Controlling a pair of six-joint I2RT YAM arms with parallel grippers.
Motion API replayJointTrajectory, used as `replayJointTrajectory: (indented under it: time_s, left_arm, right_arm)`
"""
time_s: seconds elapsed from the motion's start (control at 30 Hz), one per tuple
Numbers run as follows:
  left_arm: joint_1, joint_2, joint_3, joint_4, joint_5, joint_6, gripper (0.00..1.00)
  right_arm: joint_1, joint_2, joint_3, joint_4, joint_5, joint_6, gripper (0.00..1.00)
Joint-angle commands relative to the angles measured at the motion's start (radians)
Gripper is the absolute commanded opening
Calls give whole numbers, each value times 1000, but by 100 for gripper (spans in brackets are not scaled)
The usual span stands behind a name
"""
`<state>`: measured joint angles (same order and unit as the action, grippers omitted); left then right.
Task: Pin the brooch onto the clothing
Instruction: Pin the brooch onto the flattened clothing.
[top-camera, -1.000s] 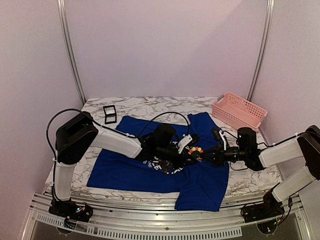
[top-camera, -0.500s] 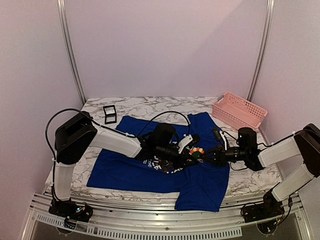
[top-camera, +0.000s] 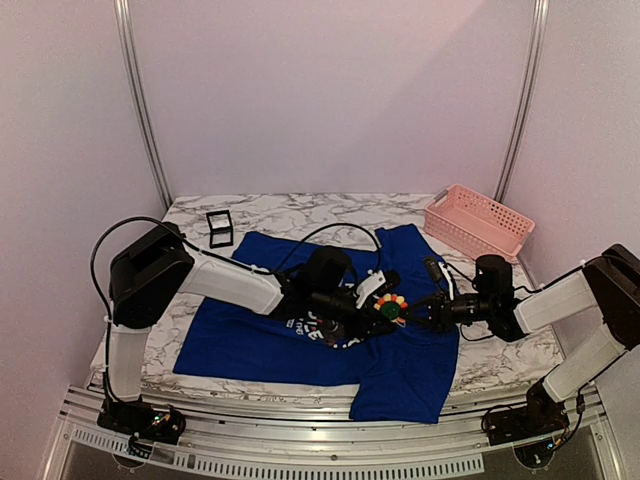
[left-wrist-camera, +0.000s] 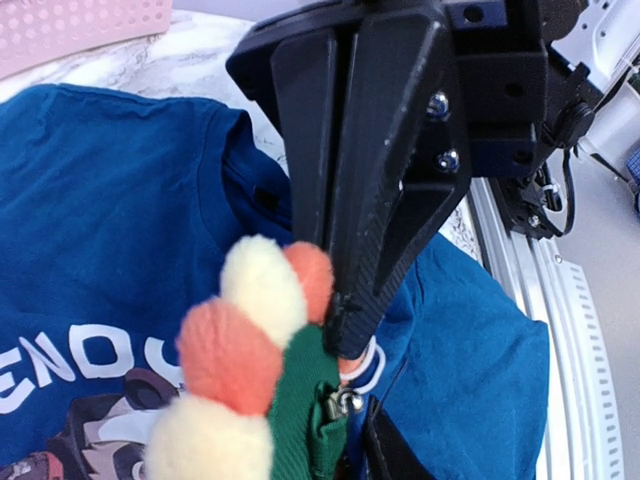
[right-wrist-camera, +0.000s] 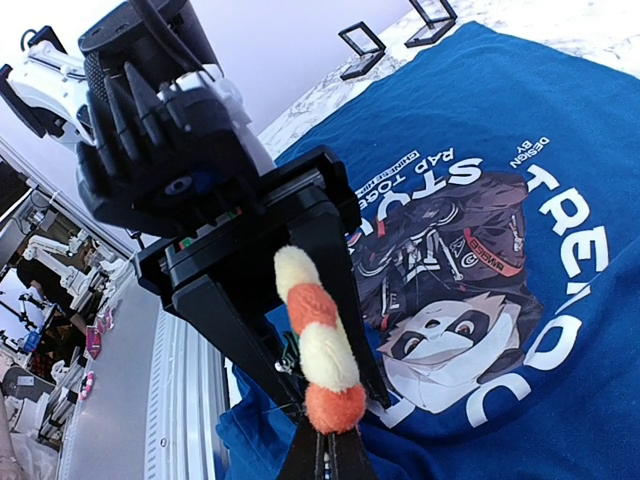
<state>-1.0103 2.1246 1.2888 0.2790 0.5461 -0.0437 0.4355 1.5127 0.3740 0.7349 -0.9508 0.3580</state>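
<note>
The blue panda T-shirt, the clothing (top-camera: 250, 340) (left-wrist-camera: 100, 200) (right-wrist-camera: 560, 190), lies spread on the marble table. The brooch (top-camera: 391, 304) (left-wrist-camera: 240, 340) (right-wrist-camera: 318, 335), yellow and orange pompoms on a green back, is held just above the shirt beside the print. My right gripper (top-camera: 420, 312) (left-wrist-camera: 345, 335) (right-wrist-camera: 335, 458) is shut on the brooch's edge, near its metal pin. My left gripper (top-camera: 374, 306) (right-wrist-camera: 346, 408) faces it from the other side. Its two fingers stand apart on either side of the brooch, open.
A pink basket (top-camera: 478, 221) (left-wrist-camera: 80, 25) sits at the back right of the table (top-camera: 300, 208). A small black square box (top-camera: 220, 228) (right-wrist-camera: 362, 45) stands behind the shirt at the back left. The shirt's lower corner (top-camera: 400, 400) hangs over the front edge.
The left gripper's fingers have spread apart off the brooch. The right gripper has closed fully on the brooch. Both arms have hardly shifted.
</note>
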Motion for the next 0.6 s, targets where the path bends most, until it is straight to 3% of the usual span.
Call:
replayJointTrajectory:
  time_s: [0.0, 0.1, 0.27, 0.57]
  left_arm:
    - [-7, -23, 21, -16, -11, 21, 29]
    - [-6, -28, 15, -16, -6, 22, 30]
    - [1, -42, -1, -17, 15, 22, 44]
    - [9, -53, -12, -19, 11, 15, 45]
  right_arm:
    - [-7, 15, 20, 22, -14, 10, 0]
    - [-6, 9, 15, 6, -13, 6, 0]
    - [-21, 26, 7, 6, -22, 6, 0]
    - [-29, 65, 8, 28, -30, -2, 0]
